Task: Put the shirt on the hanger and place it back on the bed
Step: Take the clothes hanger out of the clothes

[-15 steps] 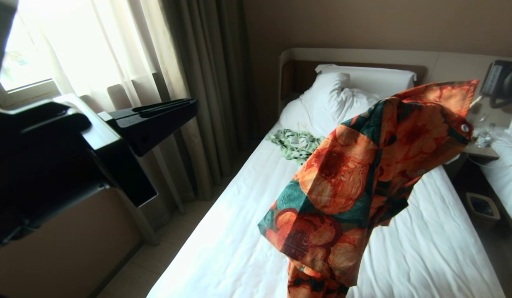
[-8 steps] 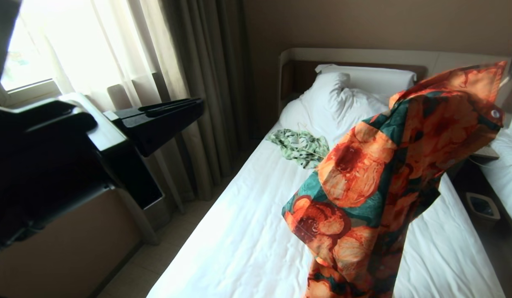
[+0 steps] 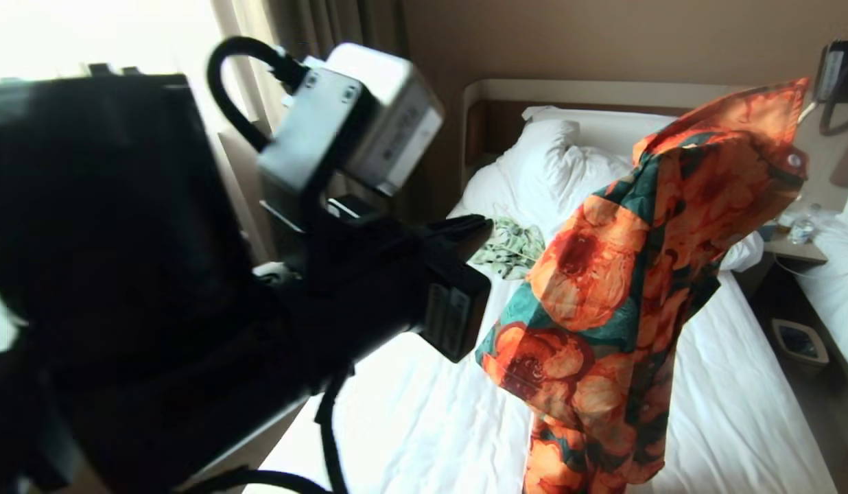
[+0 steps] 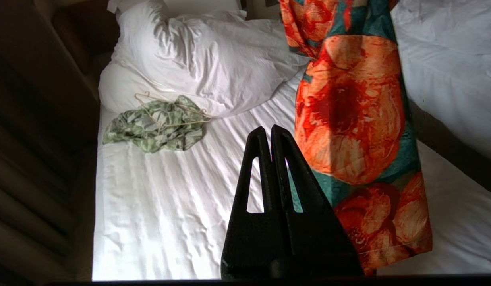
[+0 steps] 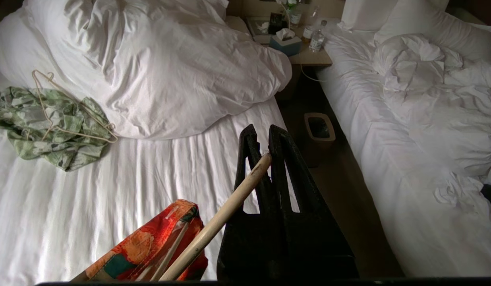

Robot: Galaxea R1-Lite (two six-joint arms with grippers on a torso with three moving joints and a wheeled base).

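Observation:
The shirt (image 3: 637,274), big orange flowers on dark green, hangs in the air over the bed (image 3: 424,412). Its top sits on the cream hanger (image 5: 221,216), and one shoulder (image 5: 150,242) is draped over the hanger's thin arm. My right gripper (image 5: 262,137) is shut on the hanger's rod near the fingertips. My left gripper (image 4: 267,129) is shut and empty. It hovers above the sheet just beside the shirt's hanging panel (image 4: 348,111). In the head view the left arm fills the left side, and its gripper (image 3: 475,230) points at the shirt.
A pale green-and-white shirt (image 5: 51,123) with a second thin hanger lies by the bunched duvet (image 5: 170,67). Between the beds are a waste bin (image 5: 319,127) and a nightstand (image 5: 309,57) with bottles. A second bed (image 5: 428,119) lies to the right. Curtains (image 3: 342,20) hang on the left.
My left arm has swung down and in from the left, its shut gripper now close to the shirt. The hanging shirt has shifted right and a little higher.

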